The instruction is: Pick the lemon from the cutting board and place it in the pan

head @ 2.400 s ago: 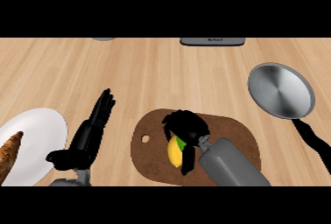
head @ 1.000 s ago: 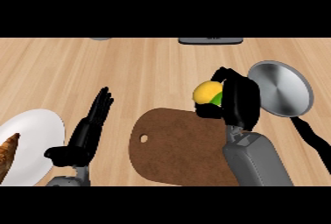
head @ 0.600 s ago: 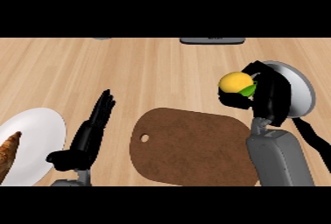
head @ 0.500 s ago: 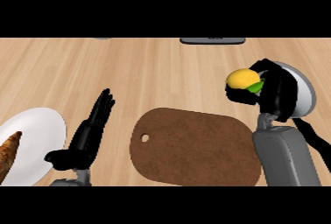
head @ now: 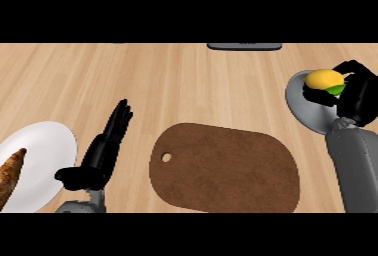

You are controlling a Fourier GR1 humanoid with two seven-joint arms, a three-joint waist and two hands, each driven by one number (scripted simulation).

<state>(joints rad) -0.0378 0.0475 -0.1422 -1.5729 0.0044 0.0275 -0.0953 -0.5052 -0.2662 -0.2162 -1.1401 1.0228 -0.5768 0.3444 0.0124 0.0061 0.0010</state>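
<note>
From the head view we see a white round plate [head: 40,165] at the left edge of the light wooden counter [head: 184,85], a brown crusty pastry [head: 10,172] lying on it. A dark flat object [head: 244,46] sits at the far edge. The brown rounded cutting board [head: 225,167] lies bare in the middle. Our left hand [head: 100,152] rests beside the plate, fingers straight and pointing away. Our right hand [head: 348,92] is over the grey round metal pan [head: 310,107], fingers curled round the yellow lemon [head: 324,79], which sits above the pan's far part.
</note>
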